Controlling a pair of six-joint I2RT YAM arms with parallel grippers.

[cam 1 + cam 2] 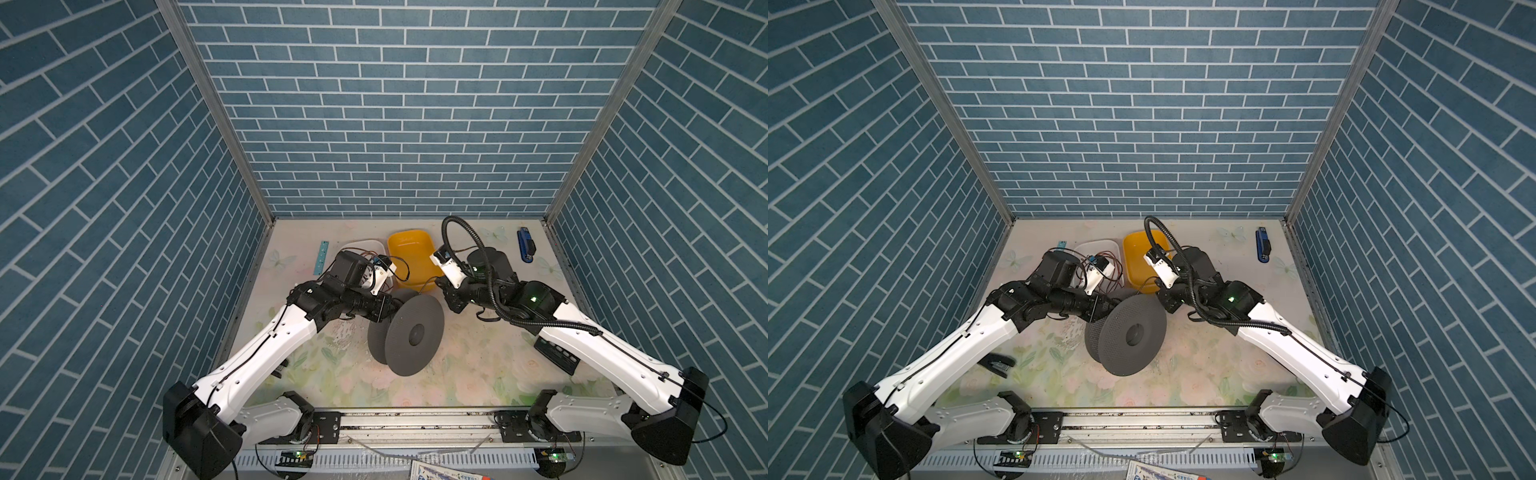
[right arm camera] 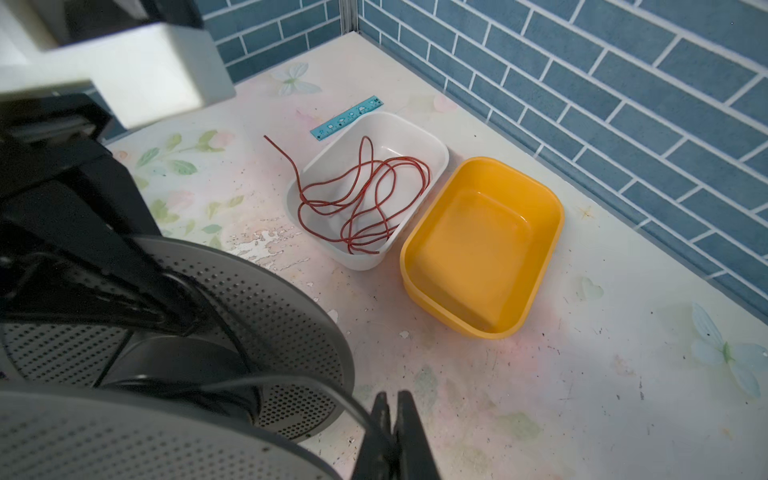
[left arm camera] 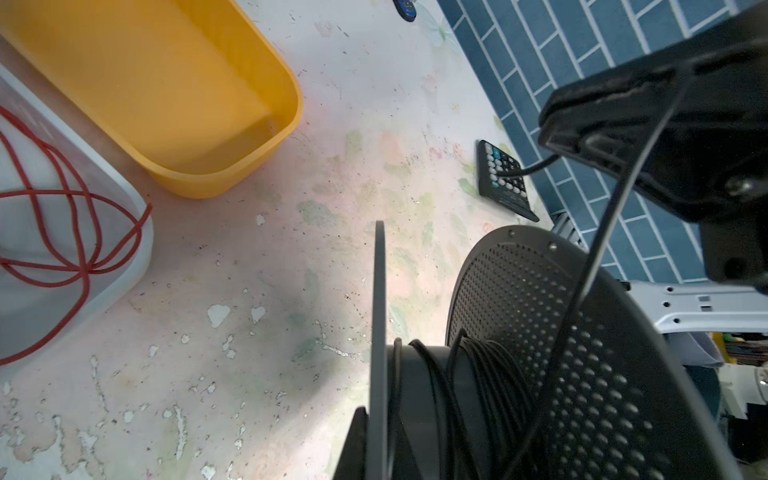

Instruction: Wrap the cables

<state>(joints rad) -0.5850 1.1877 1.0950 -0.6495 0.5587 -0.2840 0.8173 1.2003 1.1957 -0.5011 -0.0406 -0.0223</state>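
The thin black wire [image 3: 600, 241] is pinched by the right gripper [image 2: 392, 415], just beside the grey holed spool [image 1: 409, 336] clamped by the left gripper [image 1: 392, 308].

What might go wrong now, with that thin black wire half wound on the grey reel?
1. The black wire runs from the shut right gripper past a flange rim of the grey reel; it may catch on that rim or slip outside it.
2. The turns on the hub look loose and uneven, so they may spring off.
3. The left gripper pinches only one thin flange; the reel, held up in the air, might twist or swing.
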